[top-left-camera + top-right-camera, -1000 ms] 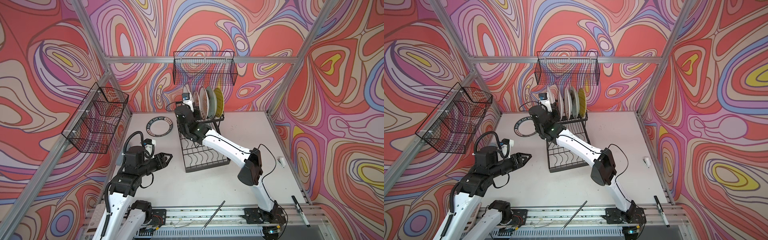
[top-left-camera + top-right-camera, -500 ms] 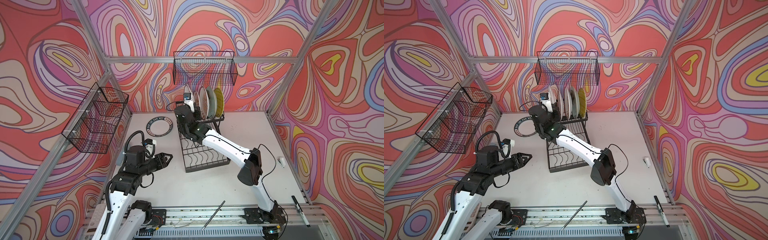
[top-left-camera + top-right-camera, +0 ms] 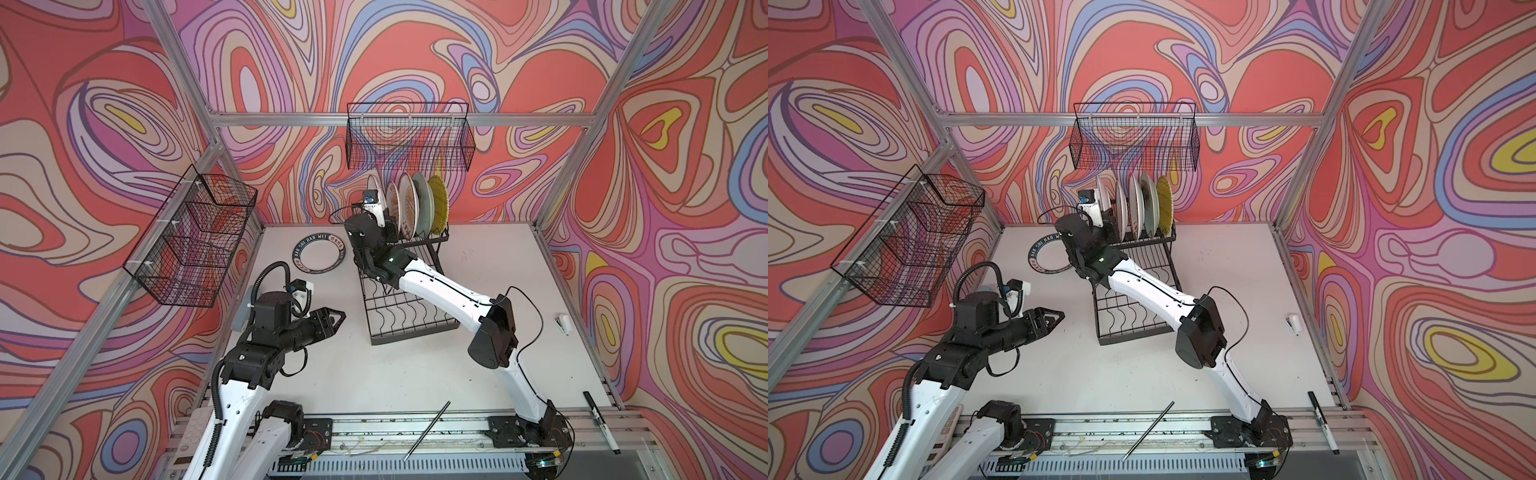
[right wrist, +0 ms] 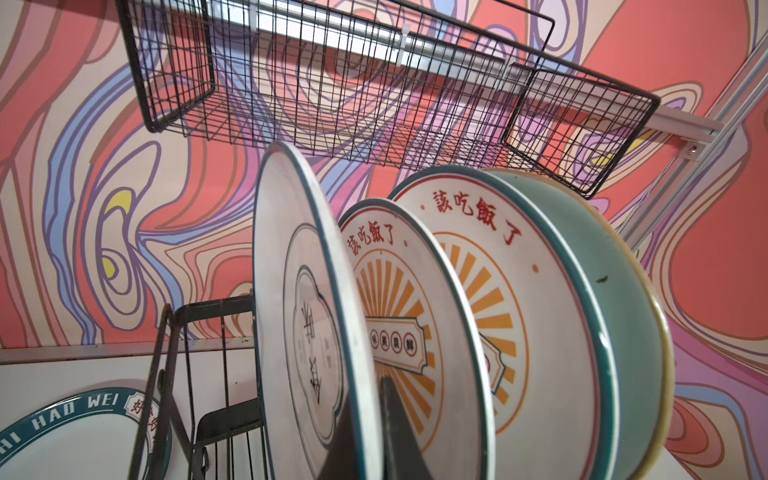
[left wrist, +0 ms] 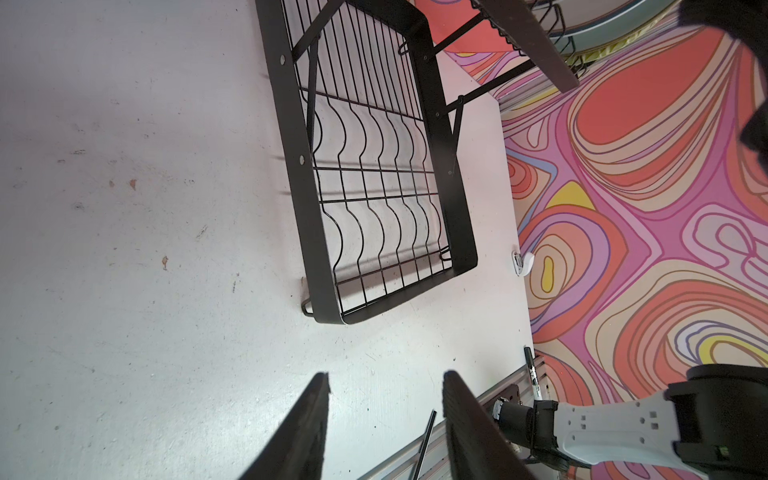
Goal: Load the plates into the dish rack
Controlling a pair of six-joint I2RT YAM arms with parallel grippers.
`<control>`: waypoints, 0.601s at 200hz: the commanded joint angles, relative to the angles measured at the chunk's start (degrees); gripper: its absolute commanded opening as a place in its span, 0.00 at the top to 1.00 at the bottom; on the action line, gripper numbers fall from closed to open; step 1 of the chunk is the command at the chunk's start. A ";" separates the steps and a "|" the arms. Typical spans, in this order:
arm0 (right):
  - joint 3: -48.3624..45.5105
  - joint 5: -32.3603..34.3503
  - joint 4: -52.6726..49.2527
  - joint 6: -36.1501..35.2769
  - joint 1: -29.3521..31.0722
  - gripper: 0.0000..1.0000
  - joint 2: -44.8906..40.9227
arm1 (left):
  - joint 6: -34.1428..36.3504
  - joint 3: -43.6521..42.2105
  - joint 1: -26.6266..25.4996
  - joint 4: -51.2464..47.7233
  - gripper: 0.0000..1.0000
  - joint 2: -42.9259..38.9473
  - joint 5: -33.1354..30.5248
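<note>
R gripper (image 3: 385,224) clamped on rim of dark-ringed plate (image 4: 299,270), upright at left end of upper tier of dish rack (image 3: 411,336), just beside sunburst plates (image 4: 399,299); green plate (image 4: 623,332) & yellow plate (image 3: 439,203) further right. Lettered plate (image 3: 318,257) flat on table (image 3: 478,374), left of rack. L gripper (image 3: 340,320) jaws apart, empty, above table near-left of rack

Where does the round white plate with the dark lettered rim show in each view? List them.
Top views: lettered plate lies flat, left of the black wire dish rack, in both.
Left wrist: not in it.
Right wrist: behind the rack's frame, cut off.
Shared landmark: the dish rack, in all four.
</note>
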 commanded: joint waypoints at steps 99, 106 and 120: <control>1.45 -5.33 -0.53 0.70 -0.93 0.66 -1.80 | 1.17 0.89 -0.19 -1.64 0.52 -0.54 -1.34; 1.44 -5.99 -0.47 0.62 -0.86 0.65 -2.21 | 1.07 0.82 -0.24 -1.55 0.52 -0.54 -1.43; 1.44 -7.18 -0.06 0.12 -0.73 0.61 -2.79 | 0.96 0.69 -0.19 -1.45 0.52 -0.46 -1.51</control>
